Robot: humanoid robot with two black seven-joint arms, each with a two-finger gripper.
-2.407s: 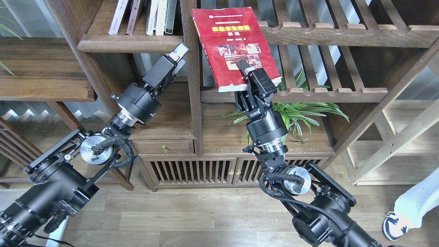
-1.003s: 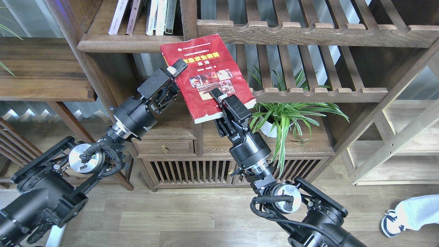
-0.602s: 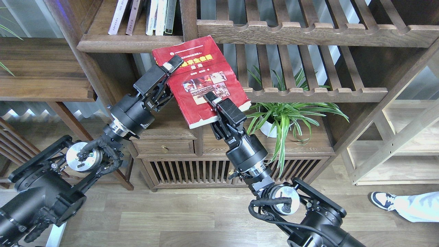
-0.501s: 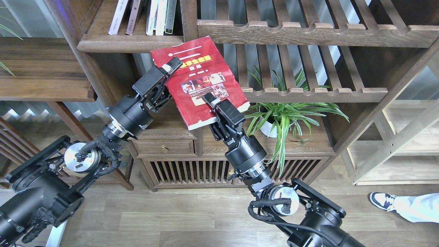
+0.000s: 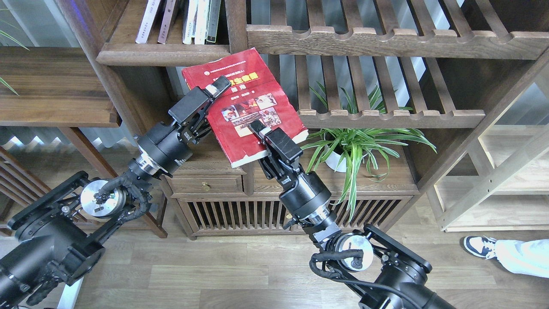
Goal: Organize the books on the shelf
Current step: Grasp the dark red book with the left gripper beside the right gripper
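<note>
Red book (image 5: 246, 103) held tilted in air before dark wood bookcase, below shelf (image 5: 163, 53). Right gripper (image 5: 258, 128) clamped on near edge; left gripper (image 5: 213, 89) at left edge, closure unclear. Potted plant (image 5: 351, 143) right; wood-plank floor (image 5: 214, 266).

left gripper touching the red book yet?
Unclear. Head view: the left gripper fingertip reaches over the red book cover's left edge; whether the jaws touch or have closed on it can't be told.

Tilted red book (image 5: 244, 107), held aloft
</note>
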